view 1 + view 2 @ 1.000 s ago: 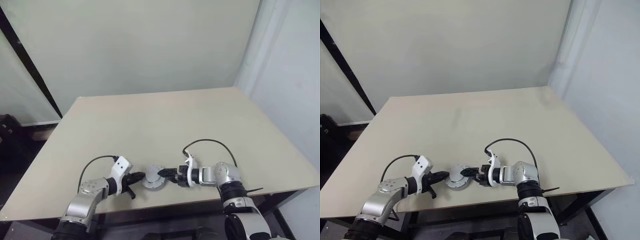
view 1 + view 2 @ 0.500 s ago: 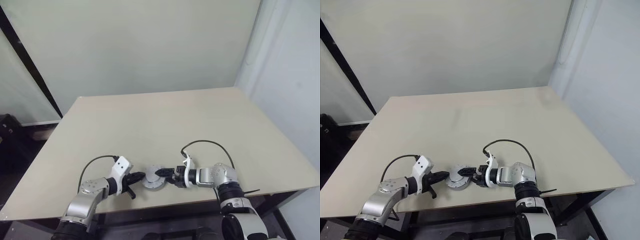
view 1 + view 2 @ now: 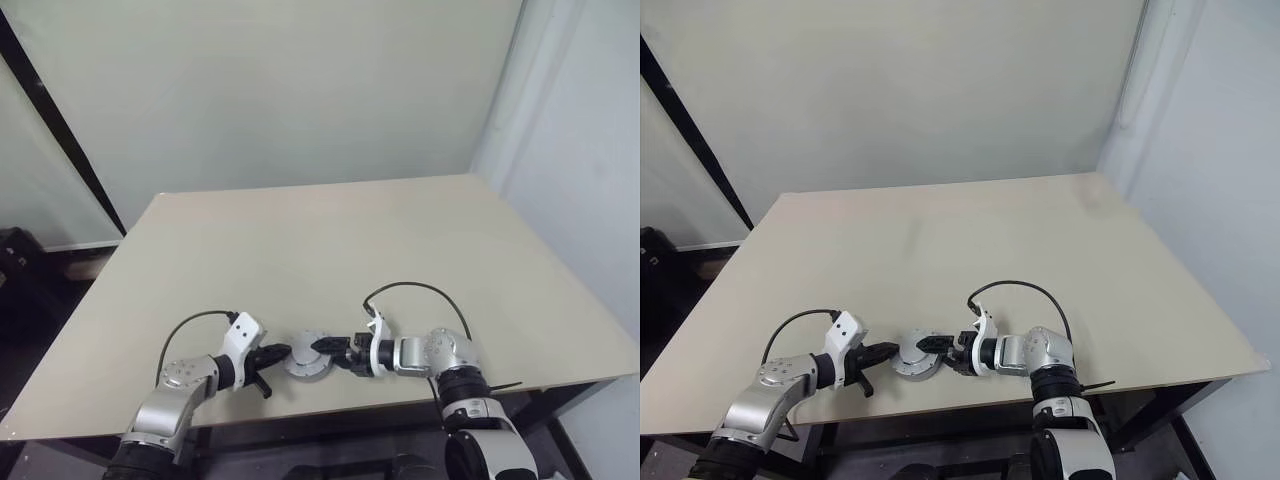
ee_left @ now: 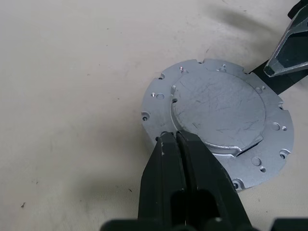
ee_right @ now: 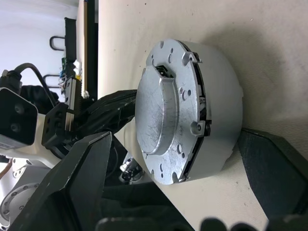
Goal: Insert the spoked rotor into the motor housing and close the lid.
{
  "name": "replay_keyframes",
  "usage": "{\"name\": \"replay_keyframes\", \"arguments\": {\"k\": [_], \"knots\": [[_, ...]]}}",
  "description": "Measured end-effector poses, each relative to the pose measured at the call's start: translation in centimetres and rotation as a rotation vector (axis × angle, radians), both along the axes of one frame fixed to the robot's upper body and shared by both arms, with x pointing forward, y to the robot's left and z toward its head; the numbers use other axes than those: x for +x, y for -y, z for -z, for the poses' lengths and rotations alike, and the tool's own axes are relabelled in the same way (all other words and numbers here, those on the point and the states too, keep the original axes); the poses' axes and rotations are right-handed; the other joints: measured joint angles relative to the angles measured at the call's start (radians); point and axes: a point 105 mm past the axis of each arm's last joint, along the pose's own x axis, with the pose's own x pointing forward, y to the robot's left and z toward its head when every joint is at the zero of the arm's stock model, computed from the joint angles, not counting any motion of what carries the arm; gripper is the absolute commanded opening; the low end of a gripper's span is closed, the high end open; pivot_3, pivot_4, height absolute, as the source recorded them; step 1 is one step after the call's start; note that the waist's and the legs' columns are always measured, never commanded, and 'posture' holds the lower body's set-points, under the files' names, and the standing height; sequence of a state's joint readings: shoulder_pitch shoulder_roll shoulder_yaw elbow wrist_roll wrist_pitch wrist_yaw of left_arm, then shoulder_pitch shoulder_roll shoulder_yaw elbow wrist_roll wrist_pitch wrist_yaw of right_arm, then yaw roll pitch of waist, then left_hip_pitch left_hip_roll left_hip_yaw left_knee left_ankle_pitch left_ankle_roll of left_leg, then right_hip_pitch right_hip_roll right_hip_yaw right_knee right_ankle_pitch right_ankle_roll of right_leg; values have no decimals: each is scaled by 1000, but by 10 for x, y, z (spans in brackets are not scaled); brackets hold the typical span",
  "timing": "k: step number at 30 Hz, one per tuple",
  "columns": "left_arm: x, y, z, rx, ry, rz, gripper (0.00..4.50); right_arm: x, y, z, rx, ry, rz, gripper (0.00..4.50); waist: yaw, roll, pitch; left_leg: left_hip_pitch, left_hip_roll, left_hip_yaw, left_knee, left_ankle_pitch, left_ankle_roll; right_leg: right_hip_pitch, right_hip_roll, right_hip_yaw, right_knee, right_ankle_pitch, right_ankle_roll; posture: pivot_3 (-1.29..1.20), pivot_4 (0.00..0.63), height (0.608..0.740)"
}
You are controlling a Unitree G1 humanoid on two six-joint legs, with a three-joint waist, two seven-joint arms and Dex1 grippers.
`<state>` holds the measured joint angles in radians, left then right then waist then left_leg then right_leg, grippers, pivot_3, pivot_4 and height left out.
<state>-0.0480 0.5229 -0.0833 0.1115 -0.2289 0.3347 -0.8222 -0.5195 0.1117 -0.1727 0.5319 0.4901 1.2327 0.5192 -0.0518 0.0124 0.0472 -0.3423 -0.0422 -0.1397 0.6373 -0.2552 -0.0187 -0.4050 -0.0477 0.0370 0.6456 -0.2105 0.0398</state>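
Seen along the left gripper [image 4: 177, 139], its two black fingers are pressed flat together with nothing between them, their tips resting at the near rim of the lid [image 4: 219, 113], which lies plain grey face up on the motor housing. Just past those tips the lid's raised central disc shows fine scratches, and small screw holes ring its notched flange. From the other side, the right gripper [image 5: 178, 163] has its jaws spread wide, one finger above the lid's level and the other low beside the base of the motor housing [image 5: 219, 103], with the lid already seated on top of it and a thin dark seam showing between the two parts; whether either finger actually touches the housing wall I cannot tell. The spoked rotor is presumably shut inside, under the lid. Both parts look like machined metal: stiff, fairly heavy for their size, smooth and likely to slide on the table if pushed from one side only. The cylindrical housing wall between the open jaws looks the sound place to grip, while the lid is better pressed down on its flat centre than pried at the thin flange.
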Motion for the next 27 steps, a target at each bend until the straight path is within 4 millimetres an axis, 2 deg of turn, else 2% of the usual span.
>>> {"name": "replay_keyframes", "arguments": {"k": [2, 6, 9, 21, 24, 27], "knots": [[0, 0, 0, 1, 1, 1, 0, -1, 1, 3, -10, -7, 6, 3607, 0, 0, 0, 0, 0, 0, 0, 0, 0, 0, 0, 0, 0, 0, 0, 0, 0, 740], [0, -1, 1, 9, -1, -1, 0, -4, 3, 7, -11, -28, 13, 2090, 0, 0, 0, 0, 0, 0, 0, 0, 0, 0, 0, 0, 0, 0, 0, 0, 0, 740], [0, -5, 2, 19, -4, -15, 0, -4, 3, 5, 6, -28, 14, 1333, 0, 0, 0, 0, 0, 0, 0, 0, 0, 0, 0, 0, 0, 0, -1, 0, 0, 740], [1, -7, 3, 21, -5, -25, 0, -5, 1, 3, 9, -18, 5, 1246, -4, 1, 0, 0, 1, 2, -1, 0, 0, -1, 0, 0, 0, -1, -1, 0, 0, 740], [2, -8, 3, 15, -15, -39, 588, -5, 1, 3, 12, -19, 6, 1246, -4, 1, 0, 0, 1, 2, -1, 0, 0, -1, 0, 0, 0, -1, -1, 0, 0, 740], [4, -14, 1, 4, -31, -71, 1536, -6, 0, 3, 19, -21, 6, 1246, -6, 1, 0, 0, 1, 3, -1, 0, 0, -1, 0, 0, 0, -1, -1, 0, 0, 740]]}}
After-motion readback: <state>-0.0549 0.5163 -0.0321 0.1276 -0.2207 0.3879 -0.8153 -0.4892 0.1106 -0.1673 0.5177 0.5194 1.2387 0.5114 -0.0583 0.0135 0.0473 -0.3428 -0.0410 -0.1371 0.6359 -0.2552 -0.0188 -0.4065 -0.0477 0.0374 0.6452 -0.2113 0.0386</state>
